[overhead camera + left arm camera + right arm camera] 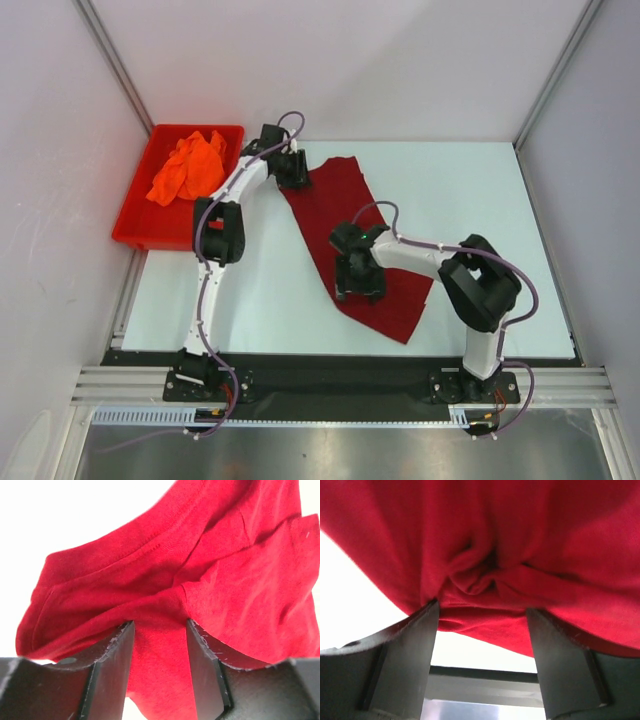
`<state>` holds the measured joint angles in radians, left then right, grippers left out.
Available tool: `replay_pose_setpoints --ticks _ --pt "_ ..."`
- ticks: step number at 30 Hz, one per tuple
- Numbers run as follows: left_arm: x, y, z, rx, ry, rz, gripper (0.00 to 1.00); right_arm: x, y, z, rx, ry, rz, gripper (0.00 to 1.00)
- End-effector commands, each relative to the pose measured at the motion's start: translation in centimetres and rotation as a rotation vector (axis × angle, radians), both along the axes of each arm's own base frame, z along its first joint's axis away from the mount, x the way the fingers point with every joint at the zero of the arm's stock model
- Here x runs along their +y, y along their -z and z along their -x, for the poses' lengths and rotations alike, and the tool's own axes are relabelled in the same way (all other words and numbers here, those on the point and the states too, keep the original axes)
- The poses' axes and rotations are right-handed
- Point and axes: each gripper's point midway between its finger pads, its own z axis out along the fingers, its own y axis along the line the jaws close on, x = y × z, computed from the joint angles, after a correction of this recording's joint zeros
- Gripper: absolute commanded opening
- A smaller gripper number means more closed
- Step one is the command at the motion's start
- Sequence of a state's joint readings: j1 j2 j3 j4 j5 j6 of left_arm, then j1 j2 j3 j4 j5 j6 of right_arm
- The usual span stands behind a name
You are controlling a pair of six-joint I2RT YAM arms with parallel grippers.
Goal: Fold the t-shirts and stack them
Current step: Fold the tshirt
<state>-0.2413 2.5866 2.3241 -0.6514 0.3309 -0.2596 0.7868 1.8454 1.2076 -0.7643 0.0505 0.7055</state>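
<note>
- Cloth, soft, light and limp: the maroon t-shirt (340, 200) lies slantwise from mid far edge toward the near right corner.
- Left gripper (293, 172) straddles a fold at its far end; whether it is pinching, I cannot tell.
- Right gripper (360, 290), fingers spread, presses on bunched cloth; hems likely give a surer hold.
- Orange t-shirt (188, 168) sits crumpled in the red bin (150, 238) at the far left corner.

A red bin (135, 228) is sitting at the far left corner of a white table (480, 200). White walls (350, 60) are closing the table in on three sides. A metal rail (340, 385) is running along the near edge.
</note>
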Motion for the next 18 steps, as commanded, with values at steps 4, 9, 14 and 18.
replay_pose_setpoints --ticks 4,9,14,18 --pt "0.6 -5.6 -3.0 -0.131 -0.028 0.133 0.51 6.1 -4.4 1.9 0.101 -0.067 -0.187 0.77" --pt "0.4 -12.8 -0.9 -0.231 -0.037 0.166 0.57 2.5 -8.4 -1.3 -0.015 -0.072 -0.171 0.79" --pt "-1.2 -15.9 2.7 -0.243 -0.073 0.135 0.58 -3.4 -10.7 -3.9 -0.079 -0.017 -0.189 0.77" --pt "-4.1 -15.4 5.5 -0.22 -0.079 0.064 0.51 -8.5 -10.0 -6.6 -0.138 0.005 -0.11 0.68"
